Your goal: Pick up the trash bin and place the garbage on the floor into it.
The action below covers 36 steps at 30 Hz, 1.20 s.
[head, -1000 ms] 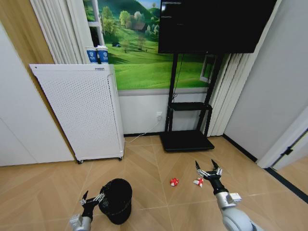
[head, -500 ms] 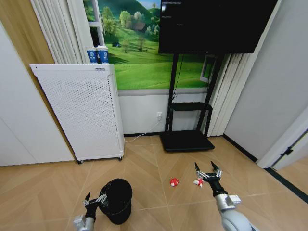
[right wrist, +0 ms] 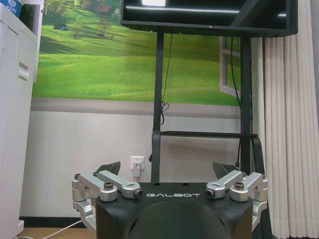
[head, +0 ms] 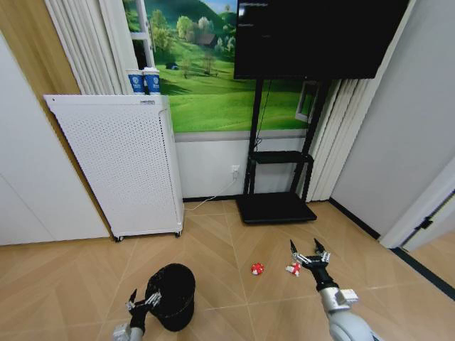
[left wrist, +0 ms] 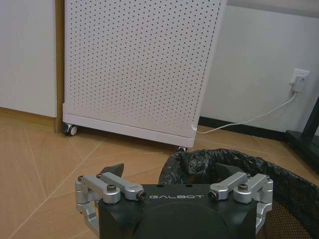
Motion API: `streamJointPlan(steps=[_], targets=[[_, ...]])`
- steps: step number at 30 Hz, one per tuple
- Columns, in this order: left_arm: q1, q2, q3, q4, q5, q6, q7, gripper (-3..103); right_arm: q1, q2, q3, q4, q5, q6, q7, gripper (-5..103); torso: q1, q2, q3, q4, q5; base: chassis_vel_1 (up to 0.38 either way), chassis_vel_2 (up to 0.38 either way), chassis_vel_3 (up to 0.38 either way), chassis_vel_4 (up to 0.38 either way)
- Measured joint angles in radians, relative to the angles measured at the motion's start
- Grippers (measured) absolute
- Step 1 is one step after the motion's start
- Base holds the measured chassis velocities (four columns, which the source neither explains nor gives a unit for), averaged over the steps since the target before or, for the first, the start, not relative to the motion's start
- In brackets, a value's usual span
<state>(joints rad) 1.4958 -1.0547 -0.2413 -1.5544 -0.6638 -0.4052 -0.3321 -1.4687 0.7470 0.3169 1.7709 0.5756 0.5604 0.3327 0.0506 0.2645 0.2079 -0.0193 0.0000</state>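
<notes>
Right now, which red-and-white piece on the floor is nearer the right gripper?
The wrapper just left of the open right gripper; the other piece lies farther left, toward the bin.

The trash bin (head: 171, 295) is black with a glossy black liner. Two garbage pieces (head: 257, 268) are red and white. The cabinet (head: 121, 163) is white, dotted with perforations

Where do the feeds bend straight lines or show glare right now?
Head view: wide-angle, so the white cabinet and wall edges lean outward, and the floor around the trash bin is evenly lit with soft shadows. Left wrist view: sharp, left claw open at the bin's liner. Right wrist view: right claw open, with a bright ceiling reflection on the TV screen.
</notes>
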Motion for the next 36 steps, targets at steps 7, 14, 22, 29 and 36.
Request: streamJointPlan(steps=[7, 14, 22, 29, 36], targets=[[-0.013, -0.008, 0.004, 0.033, 0.001, -0.012, 0.006, 100, -0.034, 0.016, 0.026, 0.017, -0.004, 0.012, -0.007, 100, 0.000, 0.000, 0.000, -0.0001, 0.0000, 0.000, 0.000, 0.000, 0.000], [-0.026, -0.022, 0.024, 0.064, 0.007, -0.021, 0.012, 100, -0.053, 0.024, 0.047, 0.024, -0.009, 0.016, -0.008, 100, 0.000, 0.000, 0.000, 0.0001, -0.0001, 0.000, 0.000, 0.000, 0.000], [-0.040, -0.031, 0.038, 0.082, 0.004, -0.037, 0.015, 88, -0.076, 0.036, 0.069, 0.031, -0.008, 0.021, -0.009, 100, 0.000, 0.000, 0.000, -0.0001, 0.0000, 0.000, 0.000, 0.000, 0.000], [-0.033, -0.030, 0.031, 0.086, -0.010, -0.045, 0.038, 60, -0.073, 0.042, 0.071, 0.037, 0.011, 0.021, -0.004, 100, 0.000, 0.000, 0.000, 0.0000, -0.0001, 0.000, 0.000, 0.000, 0.000], [-0.023, -0.034, 0.021, 0.098, -0.012, -0.050, 0.050, 34, -0.075, 0.050, 0.071, 0.040, 0.017, 0.024, -0.004, 100, 0.000, 0.000, 0.000, -0.0001, 0.0000, 0.000, 0.000, 0.000, 0.000]])
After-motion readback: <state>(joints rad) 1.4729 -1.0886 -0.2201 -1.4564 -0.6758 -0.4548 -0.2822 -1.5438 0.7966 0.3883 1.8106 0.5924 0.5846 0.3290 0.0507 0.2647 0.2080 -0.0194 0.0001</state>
